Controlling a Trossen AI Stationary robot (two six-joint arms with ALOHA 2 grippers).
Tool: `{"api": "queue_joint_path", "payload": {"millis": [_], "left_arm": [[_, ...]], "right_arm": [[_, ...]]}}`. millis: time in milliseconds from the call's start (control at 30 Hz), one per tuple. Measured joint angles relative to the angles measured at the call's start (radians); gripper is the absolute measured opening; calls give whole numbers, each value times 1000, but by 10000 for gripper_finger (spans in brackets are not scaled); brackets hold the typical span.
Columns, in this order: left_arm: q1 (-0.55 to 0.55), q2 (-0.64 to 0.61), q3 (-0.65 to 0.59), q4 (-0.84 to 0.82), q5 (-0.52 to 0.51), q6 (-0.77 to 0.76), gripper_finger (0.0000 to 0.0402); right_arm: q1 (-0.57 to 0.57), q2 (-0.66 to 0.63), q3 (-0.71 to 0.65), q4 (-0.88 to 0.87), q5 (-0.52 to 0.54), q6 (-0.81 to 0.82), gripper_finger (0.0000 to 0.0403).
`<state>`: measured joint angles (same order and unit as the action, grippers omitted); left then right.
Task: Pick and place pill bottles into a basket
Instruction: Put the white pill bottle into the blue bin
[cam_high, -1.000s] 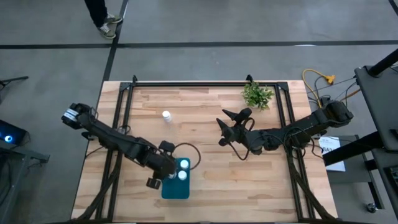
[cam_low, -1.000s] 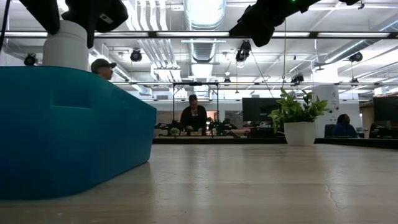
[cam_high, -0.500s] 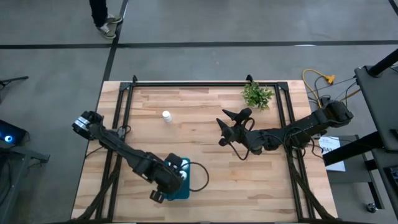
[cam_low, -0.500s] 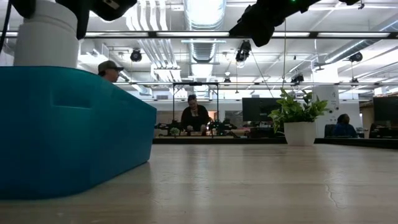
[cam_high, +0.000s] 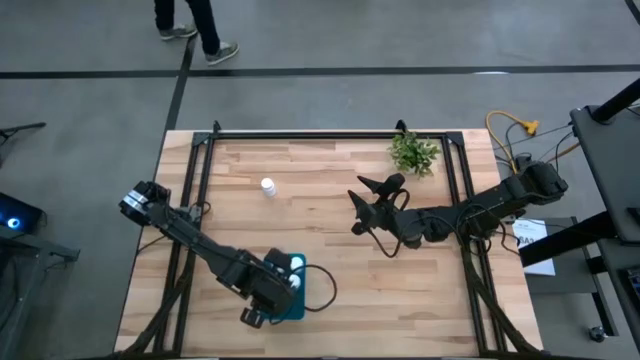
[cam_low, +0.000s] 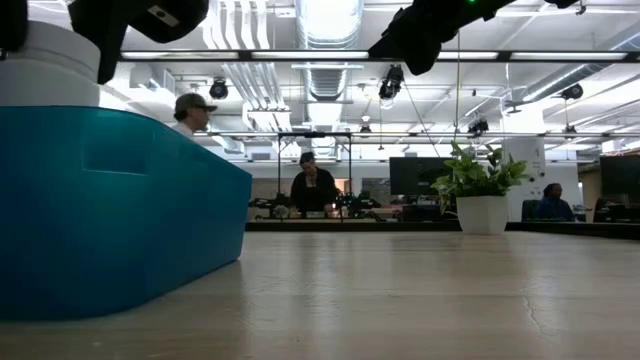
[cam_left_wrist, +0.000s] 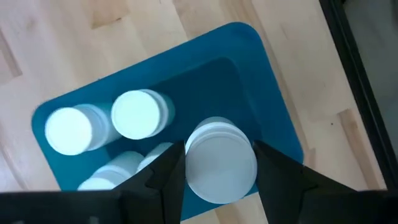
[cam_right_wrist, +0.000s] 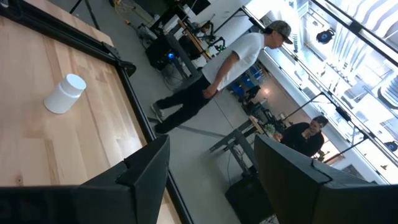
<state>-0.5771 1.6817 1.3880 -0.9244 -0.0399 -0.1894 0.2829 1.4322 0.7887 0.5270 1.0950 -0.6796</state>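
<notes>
Teal plastic fills the left wrist view: the basket (cam_left_wrist: 273, 118) sits at the near edge of the worktop (cam_high: 330, 200), and the left end effector (cam_left_wrist: 217, 163) hangs right above it, fingers clamped on either side of a pill bottle (cam_left_wrist: 221, 160). That bottle stands upright, cap up, its long axis vertical, over the bare end of the basket, so the release looks like a straight drop with nothing to steer round. Four more bottles (cam_left_wrist: 140, 114) crowd the other end.

One bottle (cam_high: 267, 186) stands alone far up the worktop. The right end effector (cam_high: 368, 200) hovers mid-worktop with fingers spread wide and nothing between them, and it looks the nearer arm to that straggler.

Against half a second ago the left arm has barely shifted, and in the low view the held bottle sits lower behind the basket wall. The person (cam_low: 190, 112) in the cap has walked along.
</notes>
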Motion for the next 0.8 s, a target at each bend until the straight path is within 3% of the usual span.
{"api": "queue_joint_path", "payload": {"millis": [800], "left_arm": [[-40,90,-6,25,-1,-40,142]], "right_arm": [[0,-1,0,-8,-5,19,224]]}}
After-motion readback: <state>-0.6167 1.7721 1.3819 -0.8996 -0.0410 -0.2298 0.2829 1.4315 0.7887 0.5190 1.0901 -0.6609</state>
